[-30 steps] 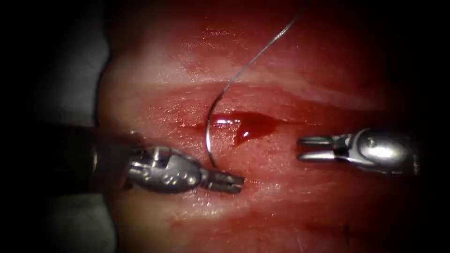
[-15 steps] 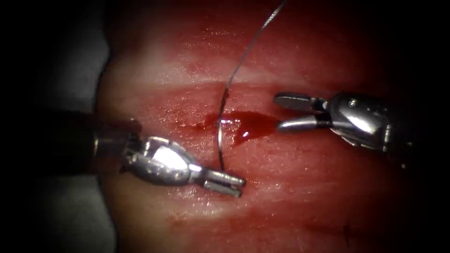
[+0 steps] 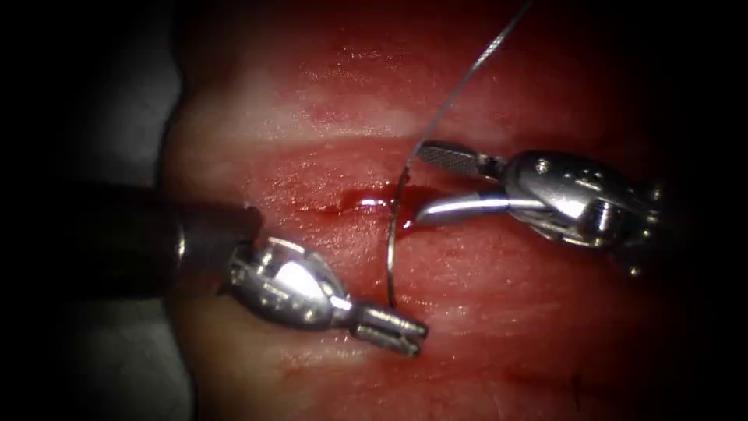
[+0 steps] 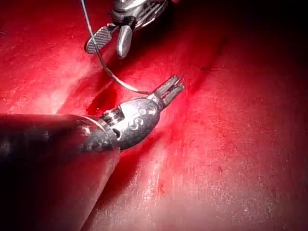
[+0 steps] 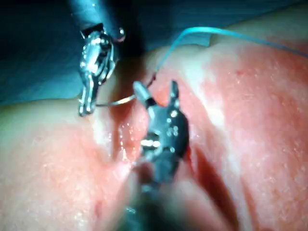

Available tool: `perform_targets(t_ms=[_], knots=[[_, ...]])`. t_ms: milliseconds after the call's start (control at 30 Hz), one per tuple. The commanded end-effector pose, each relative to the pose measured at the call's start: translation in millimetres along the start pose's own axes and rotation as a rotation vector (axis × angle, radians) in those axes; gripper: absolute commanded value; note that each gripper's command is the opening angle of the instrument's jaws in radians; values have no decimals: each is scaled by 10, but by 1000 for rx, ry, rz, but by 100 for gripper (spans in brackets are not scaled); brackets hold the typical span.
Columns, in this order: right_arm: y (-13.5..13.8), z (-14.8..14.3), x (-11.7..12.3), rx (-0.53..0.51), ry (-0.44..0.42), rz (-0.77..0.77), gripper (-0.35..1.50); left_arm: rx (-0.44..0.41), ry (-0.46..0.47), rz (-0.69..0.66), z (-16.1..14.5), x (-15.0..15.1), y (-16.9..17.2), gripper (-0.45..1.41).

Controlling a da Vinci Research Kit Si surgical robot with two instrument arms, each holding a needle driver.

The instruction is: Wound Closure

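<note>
My left tool (image 3: 417,337) lies low on the tissue (image 3: 506,327), jaws shut on the curved needle (image 3: 389,249) near its lower end. The needle stands up from those jaws, free of the tissue, and arcs over the cut (image 3: 366,204) and its red fluid. My right tool (image 3: 419,183) comes in from the right with its jaws open, one on either side of the needle's upper end where the thread (image 3: 467,78) starts. The left wrist view shows the left tool (image 4: 175,86), needle (image 4: 113,77) and right tool (image 4: 113,41). The right wrist view shows the right tool (image 5: 155,89) and needle (image 5: 115,101).
The thread runs up and to the right out of the endoscope view. The tissue's left edge (image 3: 175,140) borders a dark grey surface. In the right wrist view the left tool (image 5: 89,103) hangs beside the needle, and the thread (image 5: 207,31) trails away.
The right tool moved left and up to the needle's upper end, its jaws spreading wider. The left tool shifted right and slightly down, carrying the needle.
</note>
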Motion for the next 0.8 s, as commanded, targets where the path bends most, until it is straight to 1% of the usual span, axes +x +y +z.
perform_targets(t_ms=[33, 100, 233, 367, 433, 567, 633, 667, 733, 767, 800], knots=[[-8, 12, -10, 18, 1, 9, 63, -1, 3, -5, 8, -4, 6, -45], [-13, 19, -10, 16, 5, 27, 63, -6, 7, 9, 8, -4, 6, -45], [-15, 24, -10, 14, 3, 38, 63, -5, 6, 21, 7, -4, 6, -45], [-18, 26, -11, 16, -11, 55, 57, -1, 2, 33, 7, -4, 6, -45], [-19, 27, -11, 17, -17, 66, 47, 3, -3, 50, 8, -3, 7, -45], [-20, 29, -13, 17, -17, 83, 40, 3, -2, 56, 9, -2, 8, -45], [-20, 30, -14, 17, -17, 93, 30, 3, -1, 61, 10, 0, 7, -45], [-20, 29, -14, 18, -17, 99, 21, 3, -1, 67, 10, 1, 8, -45], [-20, 28, -14, 18, -17, 100, 11, 3, -1, 67, 10, 1, 8, -45], [-20, 28, -14, 18, -17, 100, 11, 3, -1, 67, 10, 1, 8, -45], [-20, 28, -13, 19, -20, 100, 5, 3, -1, 73, 10, 1, 8, -45]])
